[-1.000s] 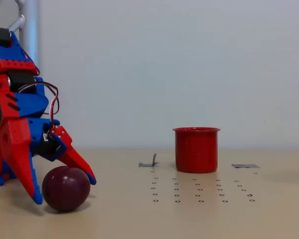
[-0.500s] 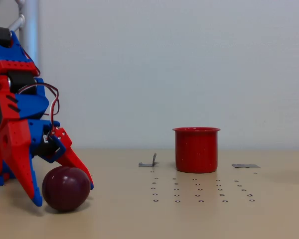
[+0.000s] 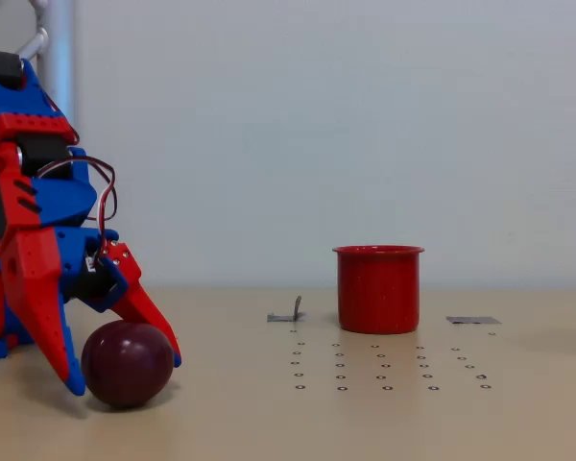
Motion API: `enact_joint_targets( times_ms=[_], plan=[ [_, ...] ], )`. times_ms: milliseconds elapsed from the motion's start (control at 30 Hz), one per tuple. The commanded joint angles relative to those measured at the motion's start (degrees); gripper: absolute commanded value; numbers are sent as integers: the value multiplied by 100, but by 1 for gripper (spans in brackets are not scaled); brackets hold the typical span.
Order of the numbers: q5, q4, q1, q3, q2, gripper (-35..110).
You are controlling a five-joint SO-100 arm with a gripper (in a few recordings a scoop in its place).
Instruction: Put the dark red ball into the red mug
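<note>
Fixed view, side-on at table height. Tan table point(image 3: 518, 413) in front of a plain pale wall; grid of small dark ring marks point(image 3: 384, 370) printed on the surface just in front of the red mug point(image 3: 379, 288). Small bent metal clip point(image 3: 288, 312) just left of the mug, flat grey strip point(image 3: 472, 320) near its right side, both lying on the table. Grey vertical pole point(image 3: 58, 48) behind the arm at far left. Nothing standing between ball and mug apart from the low clip and the printed marks.

Red mug upright, mouth up, right of centre, well apart from the arm. Dark red ball point(image 3: 128, 363) resting on the table at lower left, between the two fingers of the red-and-blue gripper point(image 3: 125, 375): long finger point(image 3: 48, 317) down its left side, shorter finger point(image 3: 149, 322) slanting over its upper right. Claw spread about as wide as the ball and straddling it, both tips close to its surface; actual contact or squeeze impossible to tell from here
</note>
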Motion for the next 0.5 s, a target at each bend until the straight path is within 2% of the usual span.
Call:
enact_joint_targets(
  times_ms=[0, 467],
  plan=[
    [62, -185, -44, -466, 105, 36],
    [141, -149, -53, -501, 105, 31]
  ],
)
